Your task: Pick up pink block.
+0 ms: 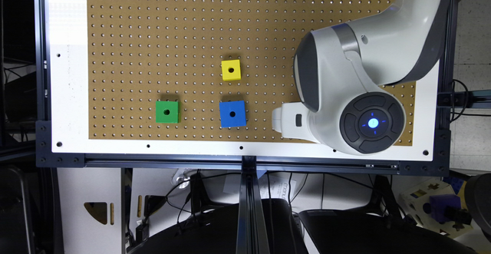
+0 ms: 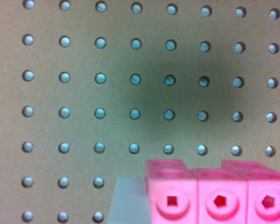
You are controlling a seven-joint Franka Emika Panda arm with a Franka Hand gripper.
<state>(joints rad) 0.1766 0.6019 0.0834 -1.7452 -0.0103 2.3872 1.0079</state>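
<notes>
While you look down from the exterior view, you see the big white robot arm (image 1: 345, 89) reaching over the brown pegboard (image 1: 153, 23) from the exterior view's right. The white gripper (image 1: 285, 121) sticks out past the wrist, low on the board and just to the exterior view's right of the blue cube (image 1: 232, 114). You cannot tell if its fingers are apart or together, because no finger shows clearly in either view.

You can find the pink block (image 2: 219, 193) in the wrist view. It sits very close to the camera, at the edge of that picture, and it is cut off there. You see three pink faces side by side, each with a round ring and a small hole in the middle. A pale grey, blurry shape (image 2: 128, 200) lies right beside the pink block. A dark shadow falls on the board past the block.

On the pegboard you also see a yellow cube (image 1: 231, 70) and a green cube (image 1: 167, 112). Each cube has a round hole in its top. The yellow cube is above the blue cube in the exterior view, and the two are apart. The green cube is well off to the exterior view's left of the blue cube. All three cubes rest flat on the board, and none touches the gripper.

The pegboard lies on a white table (image 1: 69, 93) with a dark metal frame (image 1: 249, 162).
</notes>
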